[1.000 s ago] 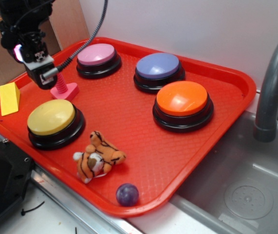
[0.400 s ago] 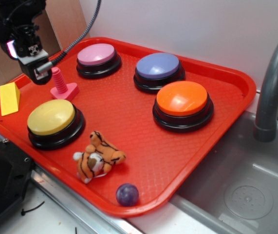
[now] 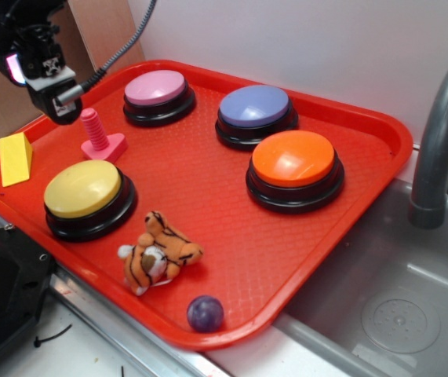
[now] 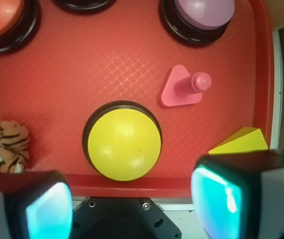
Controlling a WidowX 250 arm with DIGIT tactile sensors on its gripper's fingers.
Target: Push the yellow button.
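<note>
The yellow button (image 3: 82,188) sits on its black base at the front left of the red tray (image 3: 200,184). In the wrist view the yellow button (image 4: 124,144) lies below and just ahead of the fingers. My gripper (image 3: 57,104) hangs in the air above the tray's left rim, behind and to the left of the button, not touching it. In the wrist view my gripper (image 4: 132,204) is open, its teal pads (image 4: 47,211) wide apart with nothing between them.
On the tray stand a pink button (image 3: 155,86), a purple button (image 3: 254,105) and an orange button (image 3: 294,157). A pink peg (image 3: 94,135), a yellow wedge block (image 3: 15,157), a tiger toy (image 3: 157,253) and a purple ball (image 3: 205,312) lie around. A grey faucet (image 3: 443,133) and sink (image 3: 388,306) are at right.
My gripper has risen. Nothing on the tray has moved.
</note>
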